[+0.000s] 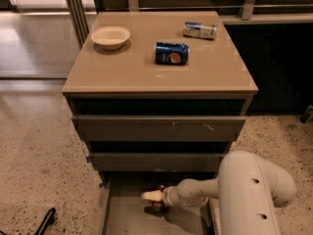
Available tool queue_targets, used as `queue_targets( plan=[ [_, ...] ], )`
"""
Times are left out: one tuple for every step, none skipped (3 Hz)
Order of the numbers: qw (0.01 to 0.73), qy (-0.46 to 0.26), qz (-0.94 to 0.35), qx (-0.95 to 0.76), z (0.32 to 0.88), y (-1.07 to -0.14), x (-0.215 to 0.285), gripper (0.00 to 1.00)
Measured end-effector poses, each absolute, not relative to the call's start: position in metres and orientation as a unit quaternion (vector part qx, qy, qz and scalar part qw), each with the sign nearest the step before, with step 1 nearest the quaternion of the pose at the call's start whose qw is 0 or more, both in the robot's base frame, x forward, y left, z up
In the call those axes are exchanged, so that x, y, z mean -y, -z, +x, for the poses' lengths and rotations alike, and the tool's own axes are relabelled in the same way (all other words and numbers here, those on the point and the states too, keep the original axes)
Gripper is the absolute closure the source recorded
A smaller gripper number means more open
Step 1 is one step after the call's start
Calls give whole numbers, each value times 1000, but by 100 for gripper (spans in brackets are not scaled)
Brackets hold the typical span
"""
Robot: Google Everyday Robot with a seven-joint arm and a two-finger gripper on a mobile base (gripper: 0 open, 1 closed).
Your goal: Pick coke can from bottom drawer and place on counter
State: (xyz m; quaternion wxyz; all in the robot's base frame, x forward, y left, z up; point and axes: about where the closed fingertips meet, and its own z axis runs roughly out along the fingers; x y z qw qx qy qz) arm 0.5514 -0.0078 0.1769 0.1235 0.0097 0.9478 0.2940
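The bottom drawer is pulled open at the foot of the cabinet. A small reddish coke can lies in it near the back, mostly hidden under my gripper. My gripper reaches into the drawer from the right, its cream fingertip right over the can. The tan counter tops the cabinet above.
On the counter lie a dark blue Pepsi can on its side, a blue-and-white can at the back right, and a cream bowl at the back left. My white arm fills the lower right. Speckled floor lies to the left.
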Motion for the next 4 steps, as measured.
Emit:
queue_targets(
  plan=[
    [124,-306,20,-944,555,-173,8,0],
    [113,-326,25,-938,562,-162,-7,0],
    [108,-329,26,-938,563,-158,-12,0],
    [104,-319,29,-941,562,-151,-13,0]
  ],
)
